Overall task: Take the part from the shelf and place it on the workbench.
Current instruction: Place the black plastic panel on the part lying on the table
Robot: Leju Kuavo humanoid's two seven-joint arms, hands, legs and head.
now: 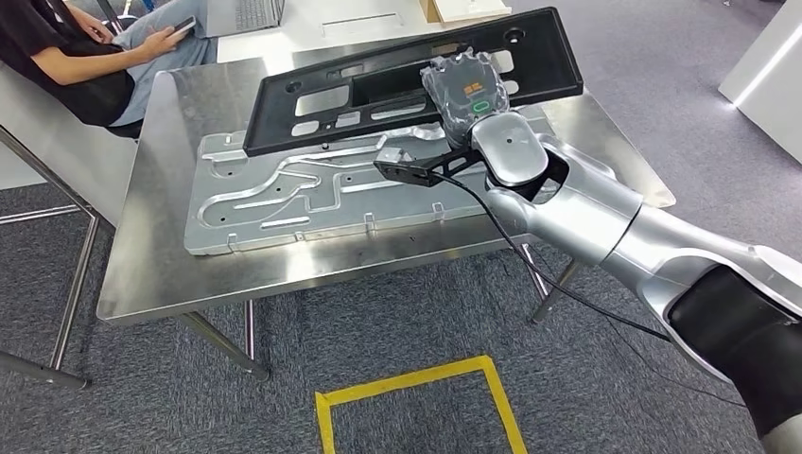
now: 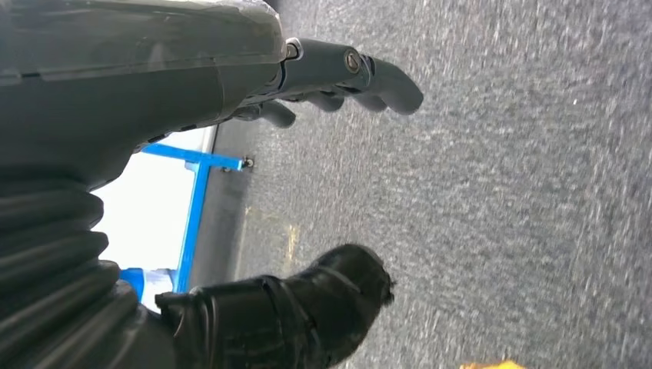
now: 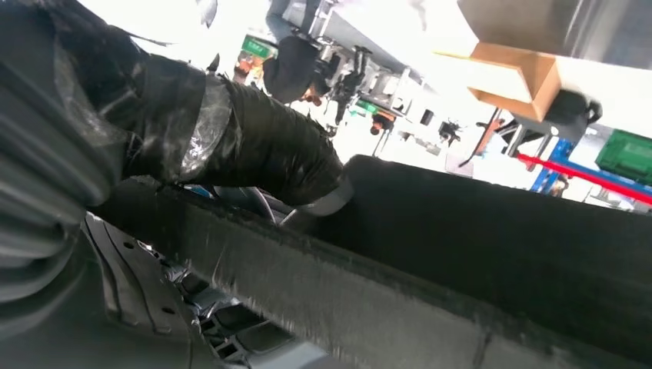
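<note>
Right robot hand (image 1: 465, 93) grips black part (image 1: 312, 99) — over workbench (image 1: 151, 265).

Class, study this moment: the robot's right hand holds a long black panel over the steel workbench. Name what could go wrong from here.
1. The right hand grips the long black panel a little right of its middle, so the longer end may sag or swing.
2. A pressed metal plate already lies on the workbench; the panel could land tilted on it and slide.
3. A seated person is near the panel's far end and might be bumped.
</note>
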